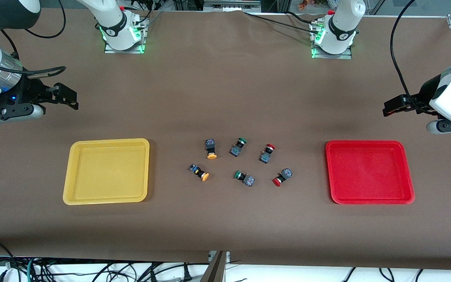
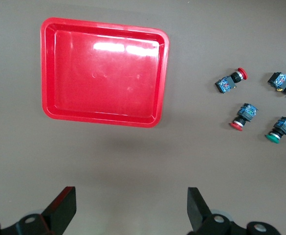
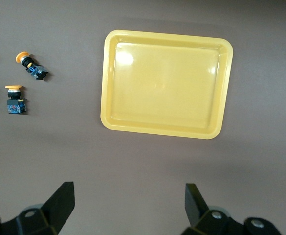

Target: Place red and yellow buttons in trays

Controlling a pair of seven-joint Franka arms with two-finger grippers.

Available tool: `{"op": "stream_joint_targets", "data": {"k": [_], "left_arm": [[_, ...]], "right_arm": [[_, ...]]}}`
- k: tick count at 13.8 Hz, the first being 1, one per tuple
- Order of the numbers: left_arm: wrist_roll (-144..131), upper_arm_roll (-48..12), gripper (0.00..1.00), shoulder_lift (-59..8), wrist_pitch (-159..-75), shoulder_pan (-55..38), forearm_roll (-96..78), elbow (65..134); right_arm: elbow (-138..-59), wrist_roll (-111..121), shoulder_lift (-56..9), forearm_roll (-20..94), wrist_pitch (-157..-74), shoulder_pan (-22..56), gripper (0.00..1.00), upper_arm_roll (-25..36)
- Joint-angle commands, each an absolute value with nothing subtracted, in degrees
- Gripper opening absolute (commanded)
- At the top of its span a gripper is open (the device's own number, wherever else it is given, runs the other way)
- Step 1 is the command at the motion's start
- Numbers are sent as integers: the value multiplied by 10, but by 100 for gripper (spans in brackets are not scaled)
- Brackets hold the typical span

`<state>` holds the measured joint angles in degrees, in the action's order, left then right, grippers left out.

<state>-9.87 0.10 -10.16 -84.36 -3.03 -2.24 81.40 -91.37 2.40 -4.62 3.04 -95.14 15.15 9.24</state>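
The yellow tray [image 1: 108, 171] lies toward the right arm's end of the table and the red tray [image 1: 369, 172] toward the left arm's end; both are bare. Between them lie two yellow buttons [image 1: 211, 149] [image 1: 199, 172] and two red buttons [image 1: 267, 152] [image 1: 282, 177], all on their sides. My right gripper [image 1: 70, 100] hangs open and empty above the table near the yellow tray [image 3: 166, 83]. My left gripper [image 1: 390, 107] hangs open and empty near the red tray [image 2: 103, 71]. The left wrist view shows the red buttons [image 2: 231, 81] [image 2: 243, 116]; the right wrist view shows the yellow buttons [image 3: 30, 66] [image 3: 14, 99].
Two green-capped switches [image 1: 238, 147] [image 1: 244, 178] lie among the buttons in the middle of the table. The arm bases [image 1: 121, 33] [image 1: 333, 37] stand along the table edge farthest from the front camera. Cables hang below the table's near edge.
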Motion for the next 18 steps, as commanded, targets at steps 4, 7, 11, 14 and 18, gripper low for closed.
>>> {"op": "stream_joint_targets", "data": {"k": [4, 7, 11, 14, 18], "left_arm": [[-88, 2, 100, -110, -839, -27, -32, 796], [-88, 2, 100, -110, -839, -27, -32, 796], [-88, 2, 100, -110, -839, -27, -32, 796], [-88, 2, 100, -110, -839, -27, -32, 796], [-88, 2, 100, -110, -839, -27, -32, 796]], "right_arm": [[-920, 25, -42, 23, -969, 149, 100, 94], [-919, 23, -41, 23, -969, 150, 100, 92], [-919, 18, -41, 24, -969, 151, 100, 91], [-919, 20, -41, 24, -967, 152, 100, 91], [-919, 18, -43, 22, -959, 151, 100, 92]]}}
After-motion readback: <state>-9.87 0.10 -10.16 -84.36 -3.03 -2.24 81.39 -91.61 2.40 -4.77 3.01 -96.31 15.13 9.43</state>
